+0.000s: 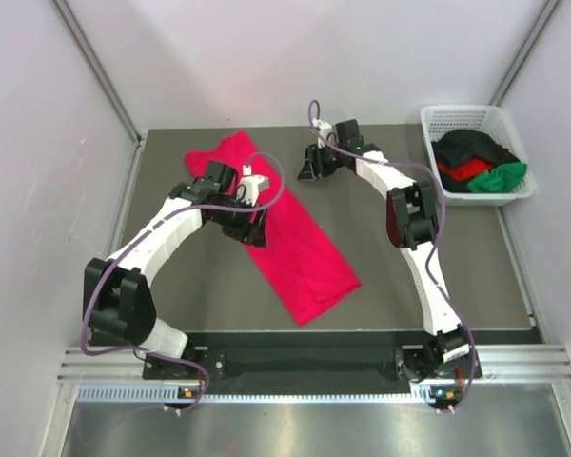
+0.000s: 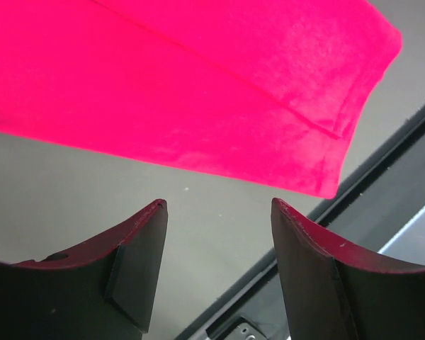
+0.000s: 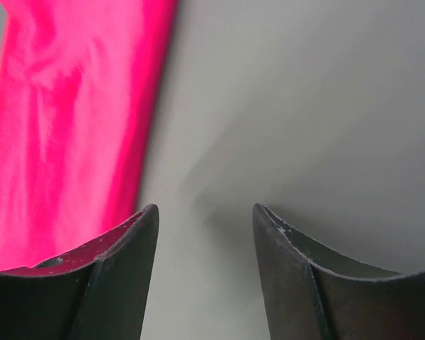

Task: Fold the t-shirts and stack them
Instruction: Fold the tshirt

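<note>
A bright crimson-pink t-shirt [image 1: 305, 257] lies folded into a long strip, slanting from the table's back left toward the front middle. My left gripper [image 1: 252, 231] hovers at the strip's left edge, about halfway along. In the left wrist view the shirt [image 2: 198, 85] fills the top, and the gripper [image 2: 219, 205] is open over bare table with nothing between its fingers. My right gripper [image 1: 310, 169] is to the right of the strip's far end. It is also open and empty [image 3: 205, 209], with the shirt [image 3: 64, 127] off to its left.
A white mesh basket [image 1: 462, 112] stands at the back right. It holds crumpled black [image 1: 471, 145], red [image 1: 466, 169] and green [image 1: 502, 177] t-shirts. The dark table's front edge [image 2: 382, 159] runs close to the shirt's near end. Walls enclose the table on three sides.
</note>
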{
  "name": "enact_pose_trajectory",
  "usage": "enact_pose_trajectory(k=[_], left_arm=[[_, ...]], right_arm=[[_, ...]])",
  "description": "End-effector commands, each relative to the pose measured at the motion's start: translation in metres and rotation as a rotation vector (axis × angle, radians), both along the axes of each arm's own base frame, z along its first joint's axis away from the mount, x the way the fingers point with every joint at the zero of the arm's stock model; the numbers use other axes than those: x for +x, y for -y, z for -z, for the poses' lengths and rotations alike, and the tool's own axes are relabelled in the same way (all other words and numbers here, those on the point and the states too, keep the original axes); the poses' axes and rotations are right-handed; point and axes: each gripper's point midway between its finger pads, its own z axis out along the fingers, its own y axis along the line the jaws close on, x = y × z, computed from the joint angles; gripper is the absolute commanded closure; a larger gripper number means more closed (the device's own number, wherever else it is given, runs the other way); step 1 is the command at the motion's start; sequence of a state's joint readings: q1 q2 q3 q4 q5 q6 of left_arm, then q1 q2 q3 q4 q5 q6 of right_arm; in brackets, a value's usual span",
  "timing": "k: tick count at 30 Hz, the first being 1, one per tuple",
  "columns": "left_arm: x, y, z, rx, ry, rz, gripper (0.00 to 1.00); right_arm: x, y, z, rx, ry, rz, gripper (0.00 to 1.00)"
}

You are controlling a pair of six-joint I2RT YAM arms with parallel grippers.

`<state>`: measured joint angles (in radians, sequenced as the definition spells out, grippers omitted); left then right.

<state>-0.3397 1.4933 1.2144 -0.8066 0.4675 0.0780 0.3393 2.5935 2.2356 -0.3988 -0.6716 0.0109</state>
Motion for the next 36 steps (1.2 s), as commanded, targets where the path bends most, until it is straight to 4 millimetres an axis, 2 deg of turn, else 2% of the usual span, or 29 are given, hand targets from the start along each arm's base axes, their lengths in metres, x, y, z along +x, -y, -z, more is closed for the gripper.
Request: enact_pose_trajectory(k=[1,8,12,17,20,21,28,29,33,36], left_arm=[[-0.006,0.002,0.012,-0.010,-0.058,-0.012,0.35],[0.020,-0.024,0.001,0.024,0.004,-0.137,0.35],[0.030,-0.053,0.000,0.021,-0.002,-0.237,0.35],[0.042,-0.071,-0.006,0.024,0.027,-0.294,0.36],[0.050,-0.077,-0.013,0.026,0.050,-0.314,0.36],[0.053,-0.079,-0.016,0.029,0.061,-0.318,0.36],[0.062,-0.086,-0.016,0.054,0.075,-0.321,0.36],[0.063,-0.087,-0.015,0.057,0.074,-0.324,0.36],[0.066,-0.087,-0.013,0.058,0.076,-0.325,0.36],[0.066,-0.089,-0.012,0.072,0.076,-0.324,0.36]], right_arm=[[0.003,-0.052,-0.035,0.139,0.071,-0.053,0.43],[-0.014,-0.081,-0.020,0.206,-0.013,-0.084,0.40],[-0.014,-0.087,-0.014,0.244,-0.057,-0.081,0.39],[-0.021,-0.092,-0.008,0.239,-0.089,-0.077,0.42],[-0.021,-0.093,-0.003,0.254,-0.132,-0.049,0.51],[-0.018,-0.093,-0.005,0.259,-0.126,-0.038,0.58],[-0.020,-0.097,-0.004,0.280,-0.142,-0.046,0.69],[-0.022,-0.097,-0.004,0.285,-0.147,-0.053,0.80],[-0.024,-0.097,-0.003,0.302,-0.166,-0.042,1.00],[-0.020,-0.086,-0.008,0.314,-0.186,0.000,1.00]])
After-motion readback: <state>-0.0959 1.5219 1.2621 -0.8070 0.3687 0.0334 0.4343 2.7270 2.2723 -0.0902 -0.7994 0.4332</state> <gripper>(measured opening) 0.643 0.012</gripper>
